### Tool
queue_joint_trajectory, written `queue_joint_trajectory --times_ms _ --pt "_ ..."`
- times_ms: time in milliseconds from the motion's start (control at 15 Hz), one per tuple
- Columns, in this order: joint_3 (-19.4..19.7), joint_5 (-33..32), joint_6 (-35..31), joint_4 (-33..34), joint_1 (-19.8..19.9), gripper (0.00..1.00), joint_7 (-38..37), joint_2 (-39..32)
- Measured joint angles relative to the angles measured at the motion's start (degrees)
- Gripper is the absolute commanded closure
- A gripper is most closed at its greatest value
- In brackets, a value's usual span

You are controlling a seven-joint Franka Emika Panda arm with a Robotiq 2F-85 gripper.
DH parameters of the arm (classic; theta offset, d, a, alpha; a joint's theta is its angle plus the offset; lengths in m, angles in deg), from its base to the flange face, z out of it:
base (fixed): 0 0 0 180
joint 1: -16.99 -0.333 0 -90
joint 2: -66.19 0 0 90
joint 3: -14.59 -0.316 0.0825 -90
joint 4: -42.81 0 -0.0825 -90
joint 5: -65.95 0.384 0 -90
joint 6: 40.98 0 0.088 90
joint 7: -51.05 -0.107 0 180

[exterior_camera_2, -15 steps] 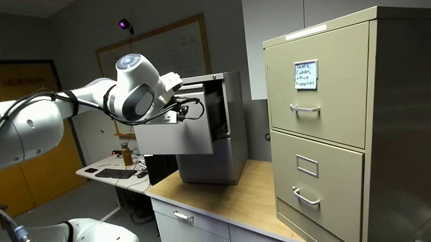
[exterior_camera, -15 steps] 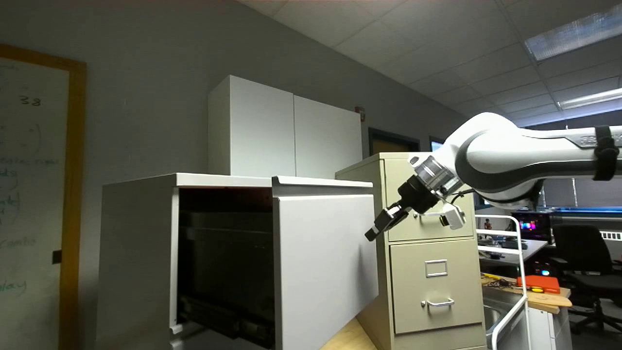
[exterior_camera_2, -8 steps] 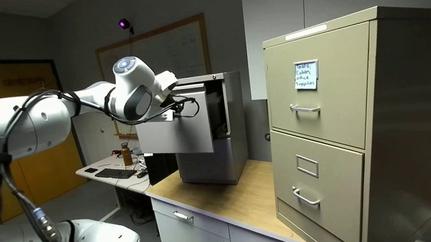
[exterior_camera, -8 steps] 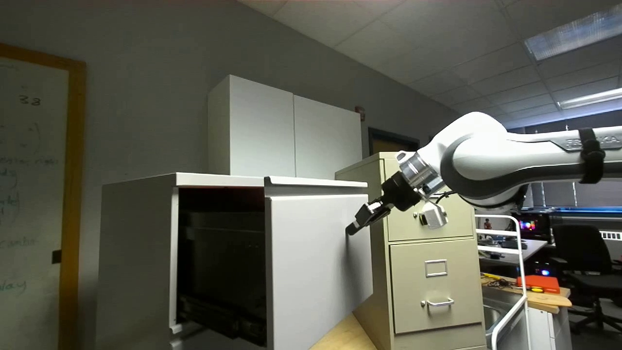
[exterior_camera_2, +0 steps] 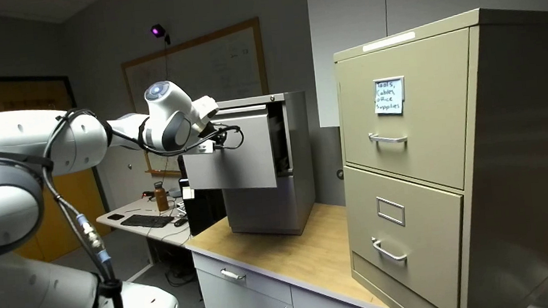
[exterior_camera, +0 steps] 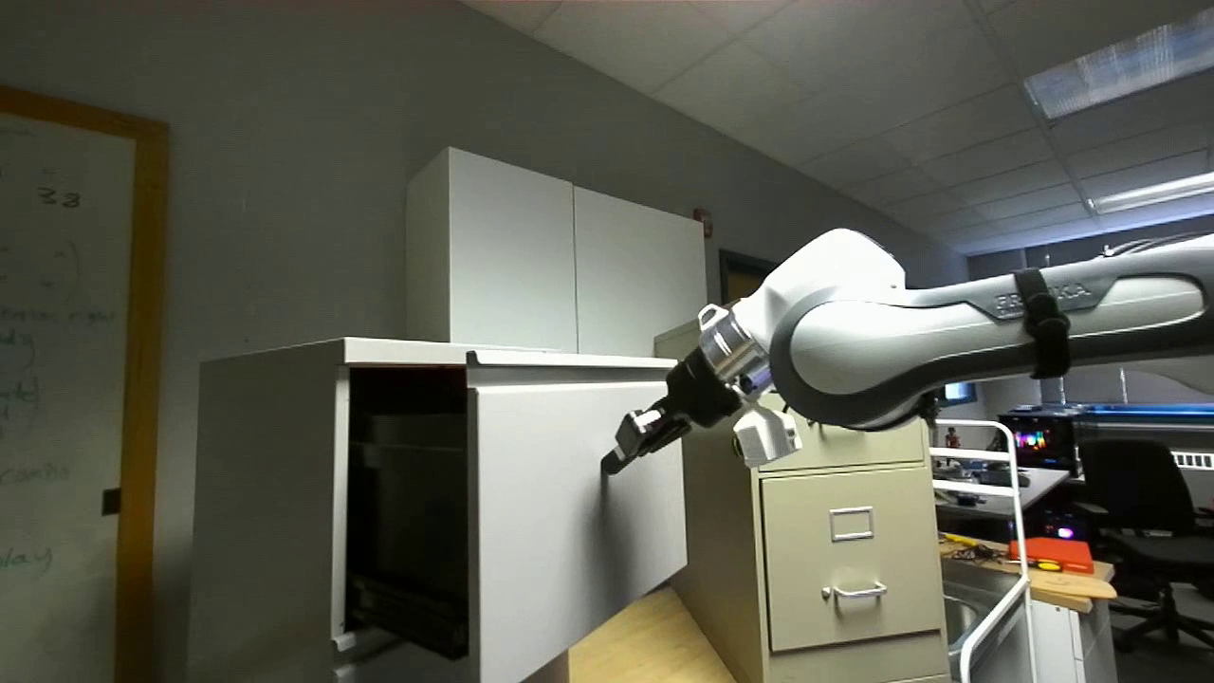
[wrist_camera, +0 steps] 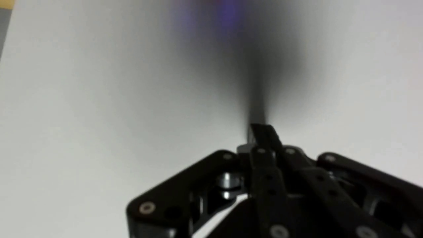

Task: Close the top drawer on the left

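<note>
The top drawer is wide and white with a plain flat front; it shows in both exterior views (exterior_camera: 541,531) (exterior_camera_2: 250,166). It sticks part way out of its white cabinet (exterior_camera: 266,493), with a dark gap at the side. My gripper (exterior_camera: 615,461) is shut with nothing between its fingers. Its fingertips meet the drawer front right of its middle and appear to touch it. In the wrist view the closed fingertips (wrist_camera: 263,127) lie against the white front panel (wrist_camera: 99,132), below a dark shadow. In an exterior view the fingers are hidden behind the wrist and cables.
A beige filing cabinet (exterior_camera_2: 408,162) stands beside the white cabinet on the wooden counter (exterior_camera_2: 322,249). A white two-door cupboard (exterior_camera: 569,256) hangs behind. A desk (exterior_camera_2: 131,218) with a keyboard and bottle stands past the drawer. Cables run along the arm.
The arm has moved forward toward the white cabinet. The drawer front has slid inward with it, and the dark opening has become narrower. The gripper stays shut.
</note>
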Motion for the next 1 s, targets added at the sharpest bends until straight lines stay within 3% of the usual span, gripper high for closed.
queue_joint_trajectory --times_ms 600,1000 --pt "-6.5 -7.1 -2.0 13.6 4.9 0.98 -9.0 -16.4" --pt "-8.4 -10.6 1.0 27.9 6.8 0.98 -15.2 -29.7"
